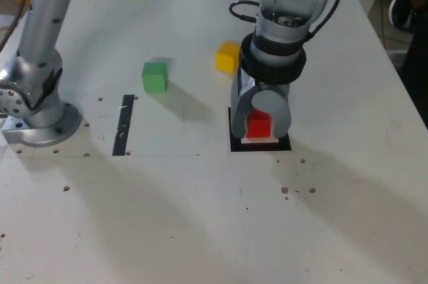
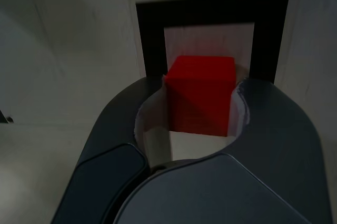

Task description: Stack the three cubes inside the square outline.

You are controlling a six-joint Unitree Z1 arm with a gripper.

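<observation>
**Desk:** What does the overhead frame show?

**Photographer:** A Unitree Z1 arm reaches down over a white table (image 1: 200, 217), its gripper (image 1: 261, 123) lowered onto the square outline (image 1: 235, 145) of black tape. The red cube (image 1: 259, 124) sits between the two grey fingers (image 1: 283, 118), inside the outline's white interior.

**Desk:** Is the gripper clamped on it?

**Photographer:** In the wrist view the gripper (image 2: 197, 109) has its curved jaws standing on either side of the red cube (image 2: 200, 92), one at each flank. One flank seems to meet the jaw; on the other a thin pale gap shows lower down (the light there is dim). Whether it is squeezing or merely bracketing the cube, I cannot tell. The cube's base appears to rest on the white patch within the square outline (image 2: 152, 34).

**Desk:** And the other two cubes?

**Photographer:** Both lie outside the outline. The yellow cube (image 1: 227, 57) sits just behind the arm's wrist, partly masked by it. The green cube (image 1: 154, 76) stands well apart, toward the exterior view's left, alone on bare tabletop.

**Desk:** Anything else in frame?

**Photographer:** A straight black tape strip (image 1: 124, 125) runs below the green cube, and the arm's metal base (image 1: 40, 120) is bolted at the exterior view's left edge.
</observation>
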